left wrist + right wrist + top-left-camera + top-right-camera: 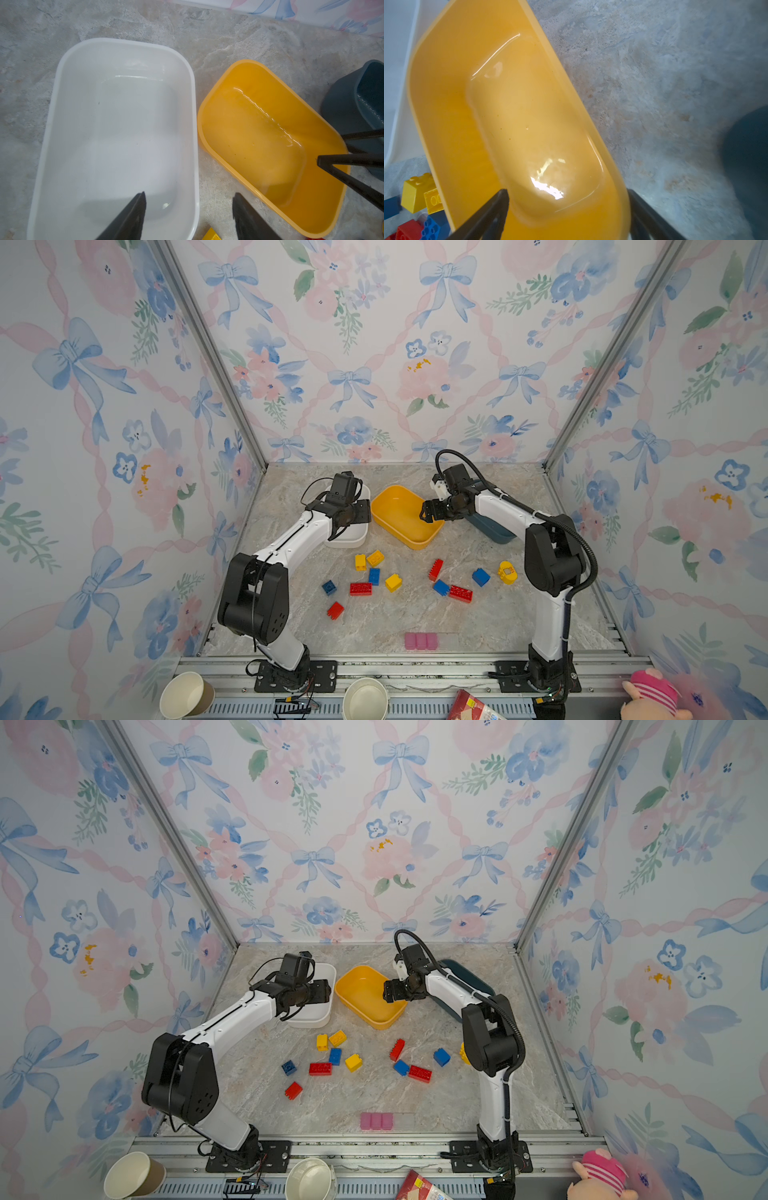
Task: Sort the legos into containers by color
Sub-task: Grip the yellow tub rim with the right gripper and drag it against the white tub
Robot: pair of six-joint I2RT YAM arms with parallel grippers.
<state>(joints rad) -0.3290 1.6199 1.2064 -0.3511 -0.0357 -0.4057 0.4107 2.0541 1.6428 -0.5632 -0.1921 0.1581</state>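
- Since the white tub (pixel 124 41) and the yellow tub (pixel 390 506) both show bare floors in the wrist views, I judge that the sorting proper has not yet begun: no brick lies in either.
- The teal tub (pixel 494 533) stands at the back right, mostly hidden behind the right arm. The little of its inside that shows holds nothing, and the rest I cannot tell.
- Every brick I can count is loose on the counter (pixel 415 622), in front of the tubs: four red legos (pixel 360 589), four blue legos (pixel 481 576) and four yellow legos (pixel 392 583). One of the yellow is a rounded piece close to the right arm.
- They lie in two loose clusters with the colours mixed, and several touch a neighbour.
- The left gripper (pixel 190 196) hangs over the white tub's wall on the side toward the yellow tub. Its jaws are parted and it carries nothing.
- The right gripper (pixel 568 193) is spread wide astride the yellow tub's end wall, one finger inside and one outside. It holds no brick and, as far as shows, is not pinching the wall.
- What is left is the whole job: a dozen bricks to lift and drop by colour. Red would presumably go to the white tub.
- The pink strip (pixel 420 641) near the counter's front edge is no part of the sort.
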